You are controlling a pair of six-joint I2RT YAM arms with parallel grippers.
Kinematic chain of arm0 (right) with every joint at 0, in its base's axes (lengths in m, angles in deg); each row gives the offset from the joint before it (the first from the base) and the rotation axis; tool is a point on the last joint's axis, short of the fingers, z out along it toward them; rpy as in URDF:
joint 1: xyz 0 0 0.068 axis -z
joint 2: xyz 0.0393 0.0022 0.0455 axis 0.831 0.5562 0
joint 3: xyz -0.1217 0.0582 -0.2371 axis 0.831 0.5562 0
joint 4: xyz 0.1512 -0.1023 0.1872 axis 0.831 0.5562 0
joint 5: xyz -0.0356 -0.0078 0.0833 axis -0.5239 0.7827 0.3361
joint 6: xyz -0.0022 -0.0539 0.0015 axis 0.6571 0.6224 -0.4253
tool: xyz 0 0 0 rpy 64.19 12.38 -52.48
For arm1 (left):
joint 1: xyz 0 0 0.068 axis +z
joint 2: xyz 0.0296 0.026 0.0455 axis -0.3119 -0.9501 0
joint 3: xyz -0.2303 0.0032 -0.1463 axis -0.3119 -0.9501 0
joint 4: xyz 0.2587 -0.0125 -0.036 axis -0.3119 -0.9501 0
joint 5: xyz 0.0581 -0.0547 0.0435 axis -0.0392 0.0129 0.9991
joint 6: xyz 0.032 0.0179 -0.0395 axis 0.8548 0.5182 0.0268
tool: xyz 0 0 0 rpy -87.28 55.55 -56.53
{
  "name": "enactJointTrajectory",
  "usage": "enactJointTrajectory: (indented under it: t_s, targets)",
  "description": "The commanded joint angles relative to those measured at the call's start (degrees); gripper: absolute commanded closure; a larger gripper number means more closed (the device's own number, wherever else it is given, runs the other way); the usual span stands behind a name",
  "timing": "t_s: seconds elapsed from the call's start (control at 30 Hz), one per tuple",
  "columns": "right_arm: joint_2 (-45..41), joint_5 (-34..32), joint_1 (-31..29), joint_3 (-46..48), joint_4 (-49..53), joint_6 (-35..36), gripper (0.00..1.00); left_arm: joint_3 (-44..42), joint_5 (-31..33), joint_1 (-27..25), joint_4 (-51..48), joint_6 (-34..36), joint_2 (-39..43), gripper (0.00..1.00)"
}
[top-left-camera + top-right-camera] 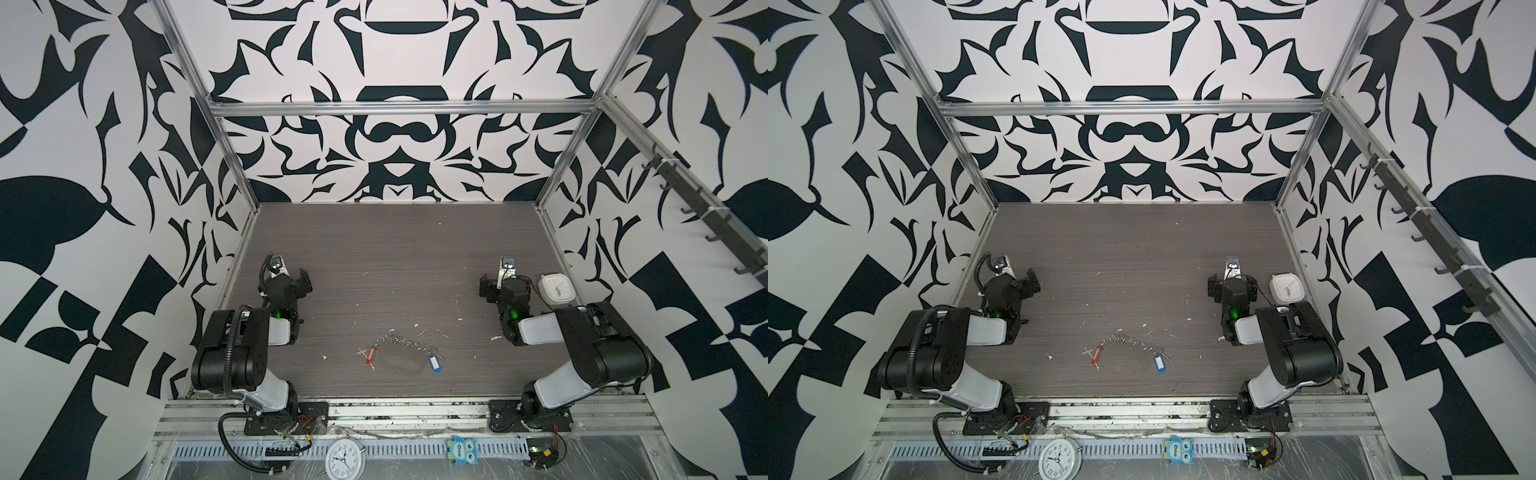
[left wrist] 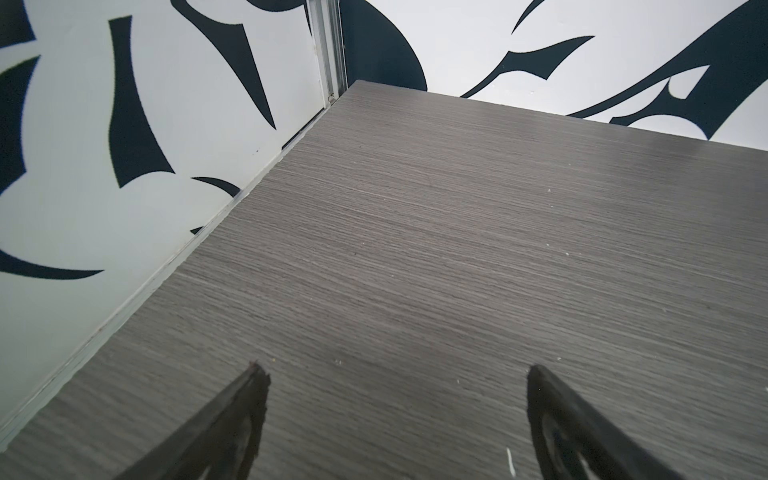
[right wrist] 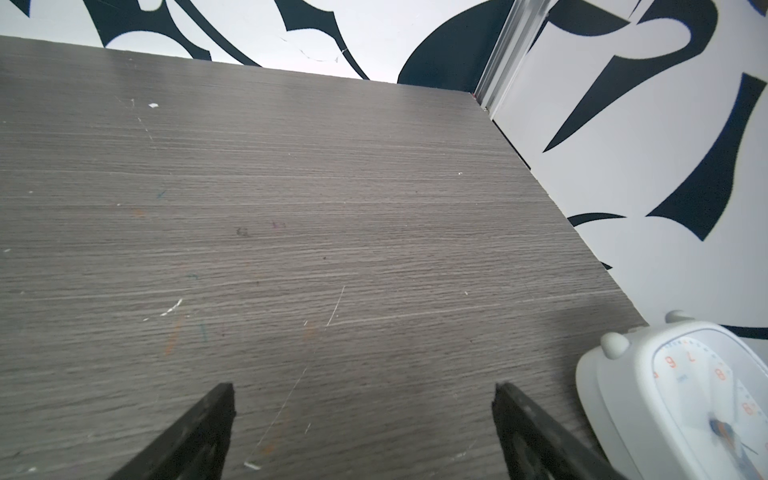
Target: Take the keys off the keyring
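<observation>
The keyring [image 1: 405, 341] [image 1: 1133, 341], a short chain of silvery rings, lies flat near the front middle of the grey table [image 1: 395, 249] in both top views. At its left end lies the red key tag [image 1: 371, 355] [image 1: 1096, 354], and at its right end the blue key tag [image 1: 436, 365] [image 1: 1159, 363]. My left gripper [image 1: 293, 277] [image 1: 1020, 281] [image 2: 395, 370] is open over bare table, well back and left of the chain. My right gripper [image 1: 503, 280] [image 1: 1231, 283] [image 3: 365, 386] is open too, back and right of it. Neither wrist view shows the keys or keyring.
A white square clock [image 1: 552, 288] [image 1: 1285, 287] [image 3: 681, 395] lies just right of the right gripper, by the side wall. A round clock [image 1: 345, 459] and a blue owl figure [image 1: 461, 450] sit on the front rail below the table. Patterned walls enclose three sides.
</observation>
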Motion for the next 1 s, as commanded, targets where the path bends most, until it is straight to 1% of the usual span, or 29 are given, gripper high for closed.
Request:
enactJointTrajectory:
  t_s: [0.0,0.43,0.6,0.7,0.73,0.77,0.8,0.87,0.9,0.97]
  targets:
    - [-0.3,0.0,0.2,-1.2,-2.1,0.1,0.0,1.1,0.5,0.3,1.8,0.1,-0.7,0.01]
    - [-0.4,-0.2,0.1,-0.9,-2.5,0.0,0.0,1.1,0.5,0.3,1.7,0.1,-0.6,0.01]
    - [-0.1,1.1,0.5,-1.8,-1.1,-0.2,0.0,1.3,0.5,0.3,1.4,0.1,-0.7,0.01]
    - [-0.7,3.2,1.8,-1.7,-0.4,-0.7,0.0,1.0,0.5,0.3,1.7,0.1,-0.5,0.01]
    - [-0.9,1.5,1.7,-1.6,-0.8,-0.9,0.0,0.7,1.0,0.1,2.9,0.1,0.1,0.01]
    - [-1.8,0.0,1.7,-1.8,-0.4,-1.4,0.0,0.5,1.4,-0.8,1.9,0.8,2.1,0.01]
    - [-4.3,-1.1,1.6,-2.6,3.7,-2.2,0.0,1.4,3.4,-2.6,-2.6,2.0,5.7,0.01]
    - [-8.5,-1.3,1.6,-6.3,15.3,-3.2,0.0,4.6,6.8,-5.8,-13.2,4.1,11.9,0.01]
    - [-10.0,-1.4,1.6,-8.4,19.4,-3.6,0.0,6.3,8.3,-6.6,-17.3,3.9,14.2,0.01]
    - [-12.9,-1.8,1.4,-11.1,26.7,-5.9,0.0,8.5,8.9,-6.7,-22.7,0.3,19.2,0.01]
